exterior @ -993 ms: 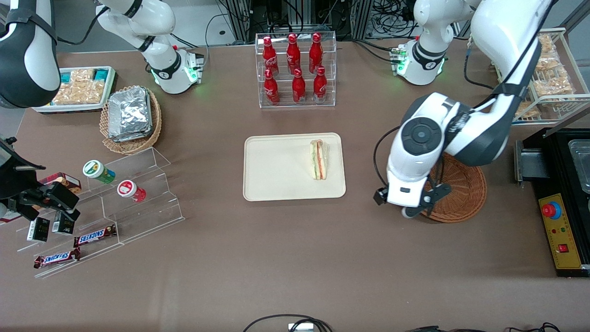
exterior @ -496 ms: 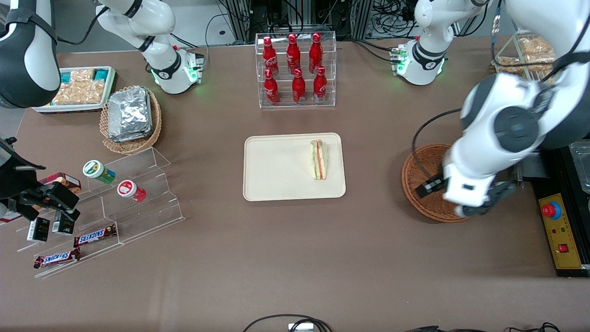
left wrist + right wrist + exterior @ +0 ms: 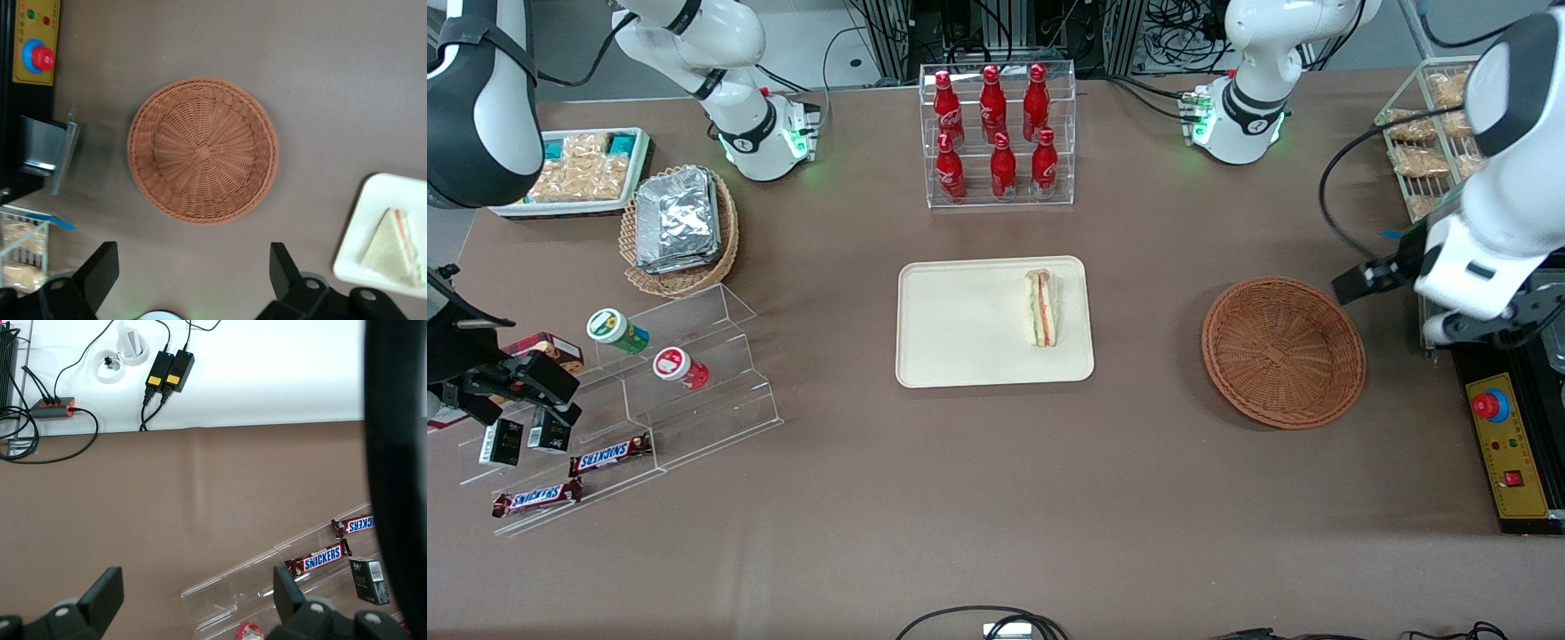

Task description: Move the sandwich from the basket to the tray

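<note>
The wrapped triangular sandwich (image 3: 1042, 308) (image 3: 393, 243) lies on the cream tray (image 3: 960, 329) (image 3: 373, 200) at mid-table, close to the tray edge that faces the basket. The round reddish-brown wicker basket (image 3: 1283, 351) (image 3: 202, 150) sits beside the tray toward the working arm's end, with nothing in it. My gripper (image 3: 1494, 331) (image 3: 193, 257) hangs high, past the basket near the table's end, short of the black control box. It is open, and there is nothing between its fingers.
A black control box with a red button (image 3: 1507, 444) (image 3: 37, 57) and a wire rack of snack packets (image 3: 1432, 142) stand near the gripper. A cola bottle rack (image 3: 996, 133) stands farther from the camera than the tray. A tan basket of foil packets (image 3: 680, 227) and an acrylic snack stand (image 3: 649, 373) are toward the parked arm's end.
The arm has swung from over the basket out toward the working arm's end of the table, leaving the basket fully uncovered. The sandwich has stayed on the tray.
</note>
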Tool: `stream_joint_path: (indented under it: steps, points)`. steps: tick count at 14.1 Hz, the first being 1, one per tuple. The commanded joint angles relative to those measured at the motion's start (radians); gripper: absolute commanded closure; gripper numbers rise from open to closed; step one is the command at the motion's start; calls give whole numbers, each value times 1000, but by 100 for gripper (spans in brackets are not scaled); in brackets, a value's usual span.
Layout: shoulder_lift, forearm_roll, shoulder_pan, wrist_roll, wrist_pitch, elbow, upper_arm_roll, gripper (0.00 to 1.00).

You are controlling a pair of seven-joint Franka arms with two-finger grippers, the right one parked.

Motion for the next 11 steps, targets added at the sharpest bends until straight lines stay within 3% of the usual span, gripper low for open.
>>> stream_joint_path:
  steps: [1, 6, 11]
  points:
    - [-68, -50, -14, 134, -42, -31, 63, 0]
    - [-106, -75, -13, 317, -85, -26, 110, 0]
    - [-100, -70, -18, 340, -87, -18, 110, 0]
